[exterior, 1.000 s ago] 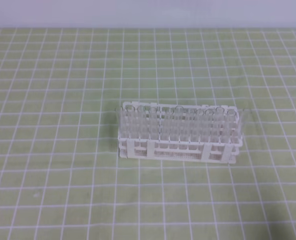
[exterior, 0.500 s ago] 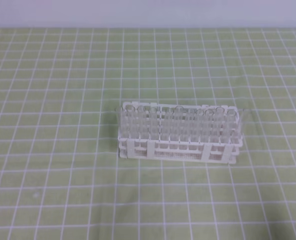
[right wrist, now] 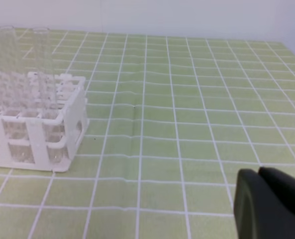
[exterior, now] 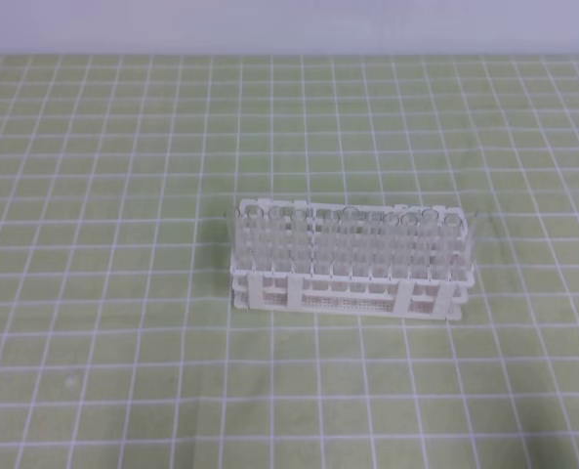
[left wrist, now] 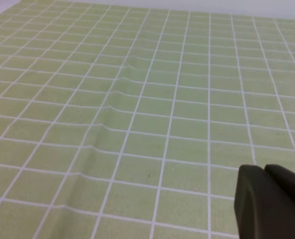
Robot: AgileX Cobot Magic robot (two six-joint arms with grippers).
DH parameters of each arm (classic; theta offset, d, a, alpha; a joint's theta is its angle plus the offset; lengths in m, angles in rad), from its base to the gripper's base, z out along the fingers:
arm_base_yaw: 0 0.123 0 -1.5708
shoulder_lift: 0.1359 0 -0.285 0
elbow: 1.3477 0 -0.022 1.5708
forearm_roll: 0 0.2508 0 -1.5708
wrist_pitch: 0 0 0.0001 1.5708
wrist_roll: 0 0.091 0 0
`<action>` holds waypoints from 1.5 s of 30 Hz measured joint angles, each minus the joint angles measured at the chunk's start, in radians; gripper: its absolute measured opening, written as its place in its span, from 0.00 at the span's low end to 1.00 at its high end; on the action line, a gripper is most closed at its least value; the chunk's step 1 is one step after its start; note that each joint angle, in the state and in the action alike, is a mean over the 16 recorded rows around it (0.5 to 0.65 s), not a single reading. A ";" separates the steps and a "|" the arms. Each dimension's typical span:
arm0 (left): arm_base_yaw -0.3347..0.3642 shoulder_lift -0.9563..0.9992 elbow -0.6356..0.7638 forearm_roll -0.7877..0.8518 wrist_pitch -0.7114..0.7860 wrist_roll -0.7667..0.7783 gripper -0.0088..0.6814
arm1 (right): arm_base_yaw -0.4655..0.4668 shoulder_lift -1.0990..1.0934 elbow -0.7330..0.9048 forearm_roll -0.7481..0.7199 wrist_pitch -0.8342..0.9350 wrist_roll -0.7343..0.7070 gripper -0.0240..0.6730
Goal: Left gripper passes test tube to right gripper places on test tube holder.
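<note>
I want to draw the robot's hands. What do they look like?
Only small bits show. The left gripper peeks into the corner of its own camera view as a smooth, matte black block with rounded edges and a thin groove down it. The right gripper looks just the same. No cables, markings or arms show, and neither appears from above.

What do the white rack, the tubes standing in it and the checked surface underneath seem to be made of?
White lattice test tube holder: opaque matt white, looks like moulded plastic.
Slender clear tubes: colourless and see-through; glass or clear plastic, cannot tell.
Green white-gridded table cover: soft mat or cloth, judging by its ripples and creases.
</note>
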 joint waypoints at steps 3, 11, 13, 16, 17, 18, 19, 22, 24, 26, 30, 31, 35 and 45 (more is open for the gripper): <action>0.005 -0.002 0.001 -0.004 0.012 0.019 0.01 | 0.000 0.000 0.000 0.000 0.000 0.000 0.01; 0.005 0.004 -0.001 -0.003 0.016 0.025 0.01 | 0.000 0.000 0.000 0.000 0.000 0.000 0.01; 0.005 0.004 -0.002 -0.002 0.016 0.025 0.01 | 0.000 0.000 0.000 0.000 0.000 0.000 0.01; 0.005 0.004 -0.002 -0.002 0.016 0.025 0.01 | 0.000 0.000 0.000 0.000 0.000 0.000 0.01; 0.005 0.006 -0.003 -0.002 0.017 0.025 0.01 | 0.000 0.000 0.000 0.000 0.000 0.000 0.01; 0.005 0.004 -0.002 -0.002 0.016 0.025 0.01 | 0.000 0.000 0.000 0.000 0.000 0.000 0.01; 0.005 0.006 -0.003 -0.002 0.017 0.025 0.01 | 0.000 0.000 0.000 0.000 0.000 0.000 0.01; 0.005 0.004 -0.002 -0.002 0.016 0.025 0.01 | 0.000 0.000 0.000 0.000 0.000 0.000 0.01; 0.005 0.002 -0.001 -0.003 0.015 0.025 0.01 | 0.000 0.000 0.000 0.000 0.000 0.000 0.01; 0.005 0.002 -0.001 -0.003 0.015 0.025 0.01 | 0.000 0.000 0.000 0.000 0.000 0.000 0.01; 0.005 0.006 -0.003 -0.002 0.017 0.025 0.01 | 0.000 0.000 0.000 0.000 0.000 0.000 0.01; 0.005 0.006 -0.002 -0.002 0.016 0.025 0.01 | 0.000 0.000 0.000 0.000 0.000 0.000 0.01; 0.005 0.006 -0.002 -0.002 0.014 0.025 0.01 | 0.000 0.000 0.000 0.000 0.000 0.000 0.01; 0.005 0.004 -0.001 -0.003 0.013 0.025 0.01 | 0.000 0.000 0.000 0.000 0.000 0.000 0.01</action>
